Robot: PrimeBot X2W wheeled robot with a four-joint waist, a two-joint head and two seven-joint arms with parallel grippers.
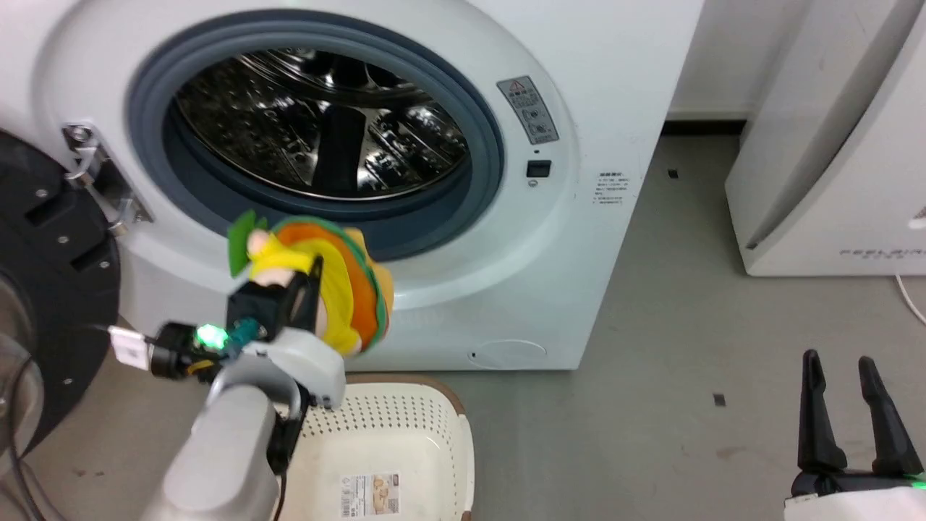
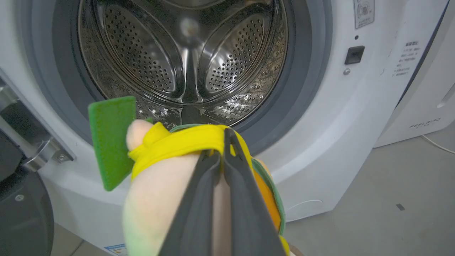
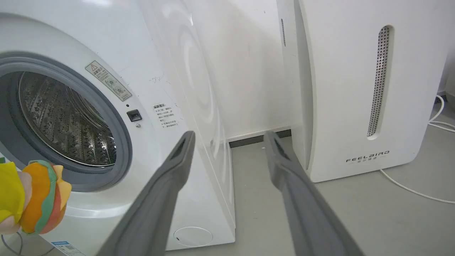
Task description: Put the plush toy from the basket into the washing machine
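Pinched by the closed fingers of the left gripper [image 2: 223, 147], the plush toy [image 1: 354, 289] is held just before the lower seal [image 1: 434, 231] of the washing machine [image 1: 593, 217], where it could be snagged on that lip or dropped short if released early; the right gripper [image 1: 839, 359] is spread open, empty.

There was one washing machine [image 1: 615, 72], one plush toy [image 1: 347, 289], one basket [image 1: 405, 434], one white appliance [image 1: 832, 181] and two grippers, the left gripper [image 2: 220, 144] and the right gripper [image 1: 839, 358].
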